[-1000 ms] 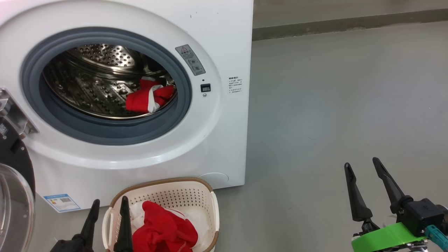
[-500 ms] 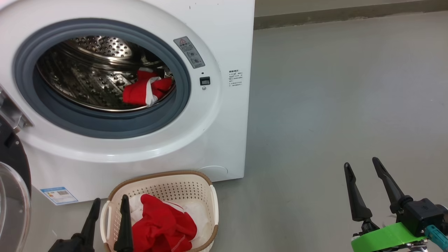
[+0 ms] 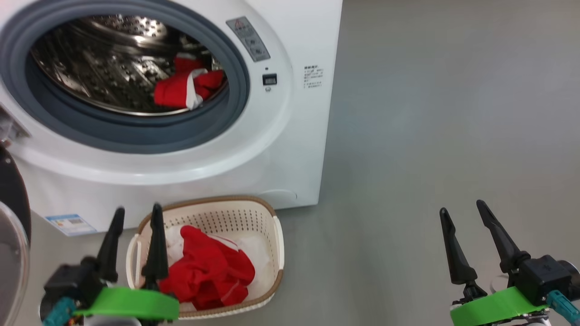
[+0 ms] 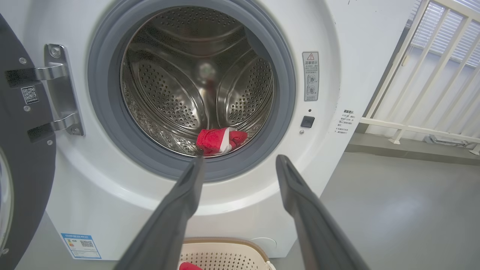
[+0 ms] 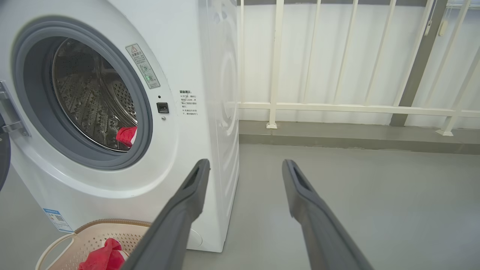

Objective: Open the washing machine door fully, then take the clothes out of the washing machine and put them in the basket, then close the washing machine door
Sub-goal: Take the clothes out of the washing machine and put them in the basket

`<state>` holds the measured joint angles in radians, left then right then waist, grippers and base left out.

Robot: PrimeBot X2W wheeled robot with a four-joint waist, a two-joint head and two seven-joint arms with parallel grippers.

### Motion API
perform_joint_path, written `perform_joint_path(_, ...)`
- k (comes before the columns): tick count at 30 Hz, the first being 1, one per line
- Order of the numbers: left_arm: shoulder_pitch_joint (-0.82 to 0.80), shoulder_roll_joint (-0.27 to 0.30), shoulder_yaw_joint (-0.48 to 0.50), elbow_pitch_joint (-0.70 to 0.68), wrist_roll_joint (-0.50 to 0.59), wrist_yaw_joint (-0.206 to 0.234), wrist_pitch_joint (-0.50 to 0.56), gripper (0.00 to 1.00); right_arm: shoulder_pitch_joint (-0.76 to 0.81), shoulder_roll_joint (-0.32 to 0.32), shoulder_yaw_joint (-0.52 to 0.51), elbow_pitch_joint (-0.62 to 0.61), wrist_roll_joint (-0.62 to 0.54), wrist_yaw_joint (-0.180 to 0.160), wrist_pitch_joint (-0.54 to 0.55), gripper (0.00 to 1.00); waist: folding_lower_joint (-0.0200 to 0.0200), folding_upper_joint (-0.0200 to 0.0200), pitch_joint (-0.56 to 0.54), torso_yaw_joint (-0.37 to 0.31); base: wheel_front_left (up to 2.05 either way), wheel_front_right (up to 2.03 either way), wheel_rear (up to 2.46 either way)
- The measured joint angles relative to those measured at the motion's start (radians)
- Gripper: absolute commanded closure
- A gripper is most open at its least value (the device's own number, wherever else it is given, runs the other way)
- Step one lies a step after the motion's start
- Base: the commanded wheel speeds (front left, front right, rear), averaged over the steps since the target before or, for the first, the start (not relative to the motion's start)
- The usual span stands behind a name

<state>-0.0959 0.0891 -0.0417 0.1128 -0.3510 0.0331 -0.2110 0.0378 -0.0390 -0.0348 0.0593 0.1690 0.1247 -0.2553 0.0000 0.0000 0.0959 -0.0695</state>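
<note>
The white washing machine (image 3: pixel 294 136) stands with its round black door (image 3: pixel 10 226) swung out to the left on its hinge (image 4: pixel 56 93). A red and white piece of the clothes (image 3: pixel 183 88) lies at the front right of the steel drum (image 4: pixel 219 139). More red clothes (image 3: pixel 208 271) lie in the cream basket (image 3: pixel 272 217) on the floor before the machine. My left gripper (image 3: pixel 138 209) is open and holds nothing, its fingers over the basket's left rim, pointing at the drum (image 4: pixel 240 159). My right gripper (image 3: pixel 461 207) is open and holds nothing, off to the right over the floor.
Grey floor (image 3: pixel 453 113) stretches to the right of the machine. A white railing (image 5: pixel 337 108) on a low kerb runs behind it. The open door takes up the space at the far left (image 4: pixel 22 150).
The camera has tilted down and drawn nearer to the machine. My left gripper has moved, so its green band now shows beside the basket. The right gripper has held its place.
</note>
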Motion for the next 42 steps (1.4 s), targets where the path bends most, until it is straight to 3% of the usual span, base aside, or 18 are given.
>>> perform_joint_path(15,-0.344,0.067,0.023,0.085,-0.038,-0.043,0.018,0.0,-0.112,-0.001,0.016,-0.044,0.016,0.0,0.0,0.0,0.0,0.0,0.214,-0.003,0.0,0.0,0.0)
perform_joint_path(42,-0.948,0.132,0.04,0.538,-0.06,-0.097,-0.016,0.0,-0.252,-0.003,0.016,-0.061,0.049,0.0,0.0,0.0,0.0,0.0,0.498,-0.053,0.0,0.0,0.0)
